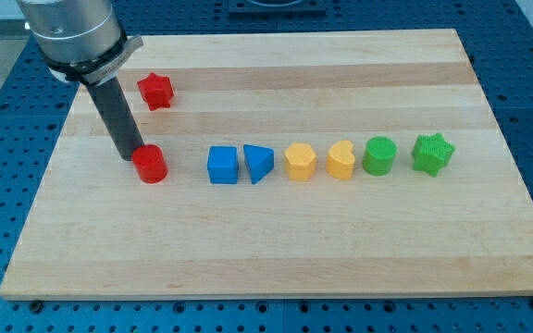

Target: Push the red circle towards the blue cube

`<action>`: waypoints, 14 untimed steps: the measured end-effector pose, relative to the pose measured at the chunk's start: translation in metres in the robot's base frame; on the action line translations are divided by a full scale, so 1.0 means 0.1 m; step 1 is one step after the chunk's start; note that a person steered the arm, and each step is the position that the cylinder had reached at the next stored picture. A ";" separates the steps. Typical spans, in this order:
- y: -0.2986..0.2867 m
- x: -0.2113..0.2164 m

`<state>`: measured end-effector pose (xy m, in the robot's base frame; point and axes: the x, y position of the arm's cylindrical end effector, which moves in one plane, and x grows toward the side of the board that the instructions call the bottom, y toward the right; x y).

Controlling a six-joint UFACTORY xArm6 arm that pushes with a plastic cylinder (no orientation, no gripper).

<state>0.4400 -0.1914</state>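
Note:
The red circle is a short red cylinder on the wooden board, left of centre. The blue cube lies to its right with a gap of about one block width between them. My tip is the lower end of the dark rod and rests against the red circle's upper-left side. The rod rises to the arm at the view's top left.
A red star lies above the red circle. Right of the blue cube runs a row: blue triangle, yellow hexagon, yellow heart, green cylinder, green star.

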 end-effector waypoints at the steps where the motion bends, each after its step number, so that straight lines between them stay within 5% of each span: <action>1: 0.00 0.04; 5: -0.14 0.37; 14: 0.33 0.32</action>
<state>0.4721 -0.1583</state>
